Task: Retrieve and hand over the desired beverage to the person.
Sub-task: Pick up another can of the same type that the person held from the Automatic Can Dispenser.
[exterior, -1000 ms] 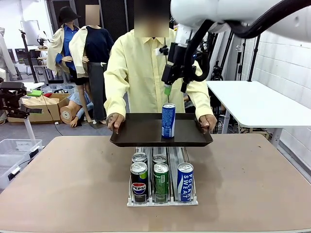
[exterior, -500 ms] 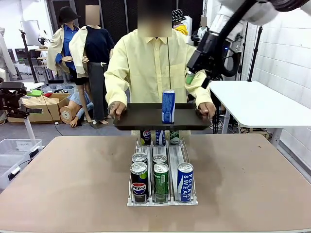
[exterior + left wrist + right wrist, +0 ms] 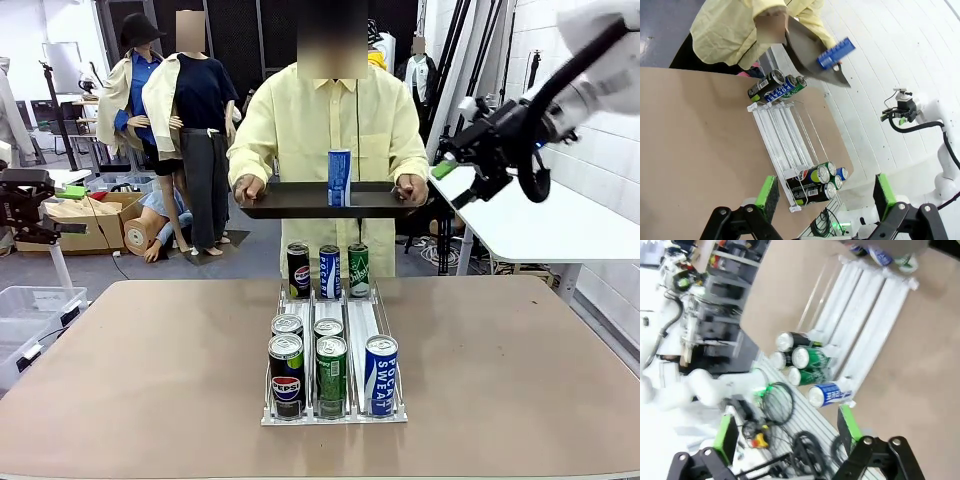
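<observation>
The person (image 3: 330, 120) stands at the far side of the table, both hands holding a dark tray (image 3: 290, 203) at chest height. A blue can (image 3: 339, 178) stands upright on it. My right gripper (image 3: 446, 171) hangs to the right of the tray, apart from the can. In the right wrist view its fingers (image 3: 726, 434) are spread, so it is open and holds nothing. My left gripper (image 3: 826, 192) is open too and looks down on the can rack (image 3: 785, 125). In the left wrist view the person (image 3: 735, 30) still holds the blue can (image 3: 835, 52) on the tray (image 3: 805, 50).
A clear rack (image 3: 362, 320) on the brown table (image 3: 150, 380) holds several cans: Pepsi (image 3: 286, 375), a green can (image 3: 331, 372) and Pocari Sweat (image 3: 381, 372) in front, three more at its far end (image 3: 330, 272). A white side table (image 3: 530, 215) stands at the right.
The person has lifted the tray with the blue can up and back from the table. My right gripper has swung away from above the can to the right.
</observation>
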Controlling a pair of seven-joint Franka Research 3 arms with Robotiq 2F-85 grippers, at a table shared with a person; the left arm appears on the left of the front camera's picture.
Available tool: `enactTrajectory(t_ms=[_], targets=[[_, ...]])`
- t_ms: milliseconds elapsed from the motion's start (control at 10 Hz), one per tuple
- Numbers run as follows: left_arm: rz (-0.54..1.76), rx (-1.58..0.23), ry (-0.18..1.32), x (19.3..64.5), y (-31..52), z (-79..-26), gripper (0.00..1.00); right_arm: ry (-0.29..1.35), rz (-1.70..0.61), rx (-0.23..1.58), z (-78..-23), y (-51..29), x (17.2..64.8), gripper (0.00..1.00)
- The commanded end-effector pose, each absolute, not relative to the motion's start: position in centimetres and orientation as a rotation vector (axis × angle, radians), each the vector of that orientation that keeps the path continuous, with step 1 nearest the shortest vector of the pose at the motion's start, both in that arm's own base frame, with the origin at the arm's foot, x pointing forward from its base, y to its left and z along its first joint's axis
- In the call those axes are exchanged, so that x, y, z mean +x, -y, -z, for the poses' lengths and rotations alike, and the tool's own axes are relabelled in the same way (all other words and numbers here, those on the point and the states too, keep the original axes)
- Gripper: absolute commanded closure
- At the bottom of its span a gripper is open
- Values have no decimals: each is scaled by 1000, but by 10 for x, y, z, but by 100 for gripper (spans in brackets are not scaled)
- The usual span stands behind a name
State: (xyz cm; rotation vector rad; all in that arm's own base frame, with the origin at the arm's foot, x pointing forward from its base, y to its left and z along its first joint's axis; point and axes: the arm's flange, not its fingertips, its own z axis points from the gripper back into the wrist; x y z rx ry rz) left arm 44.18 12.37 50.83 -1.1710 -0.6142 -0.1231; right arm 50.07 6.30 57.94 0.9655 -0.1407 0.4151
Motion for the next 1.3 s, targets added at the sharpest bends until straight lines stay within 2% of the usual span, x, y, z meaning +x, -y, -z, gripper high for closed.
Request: enactTrajectory(t_ms=[0, 300, 600, 1200], targets=[[123, -1175, 620, 441, -124, -510, 0, 154, -359, 1112, -552, -43, 483, 0], [123, -1175, 620, 441, -124, -510, 0, 153, -205, 1253, -502, -5, 466, 0], [123, -1175, 620, 441, -124, -510, 0, 154, -114, 1291, -466, 17, 454, 0], [123, -1175, 620, 441, -124, -510, 0, 320, -119, 1292, -462, 46, 452, 0]])
